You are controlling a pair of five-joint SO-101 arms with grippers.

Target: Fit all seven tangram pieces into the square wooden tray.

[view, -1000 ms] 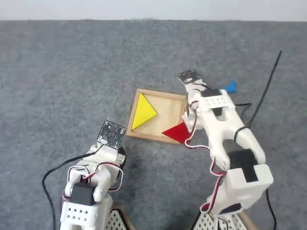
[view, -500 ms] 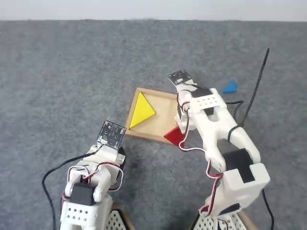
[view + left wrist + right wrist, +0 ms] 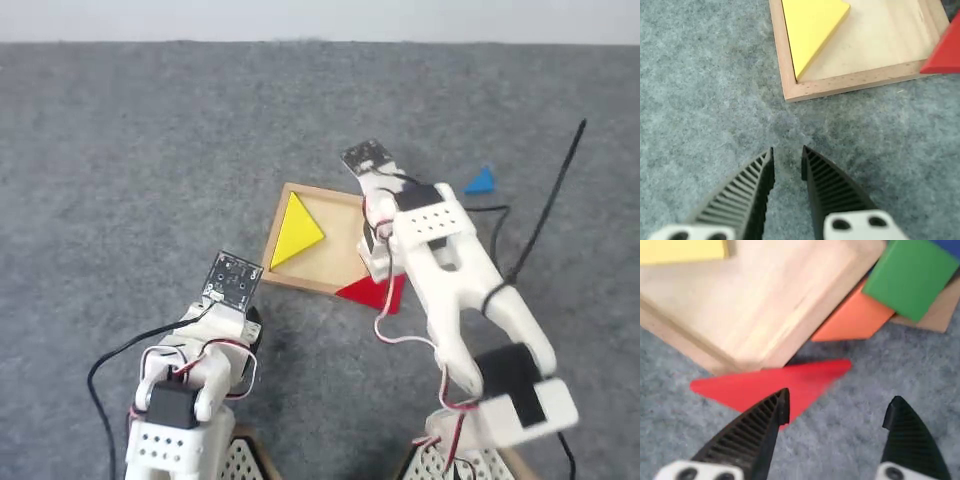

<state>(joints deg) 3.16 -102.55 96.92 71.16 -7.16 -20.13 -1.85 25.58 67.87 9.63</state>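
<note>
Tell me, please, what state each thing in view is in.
wooden tray, mostly bare.
yellow triangle, flat inside the tray.
red triangle, outside, at tray's rim, ungripped.
blue triangle, on carpet, apart.
green piece, outside tray.
orange piece, outside tray.
left gripper, slightly open, empty.
right gripper, open, empty.

One wooden tray point(image 3: 300, 284) and at least six tangram pieces: yellow point(image 3: 296, 233), red point(image 3: 375, 291), orange point(image 3: 852, 320), green point(image 3: 910, 275), two blue point(image 3: 481, 181).
</note>
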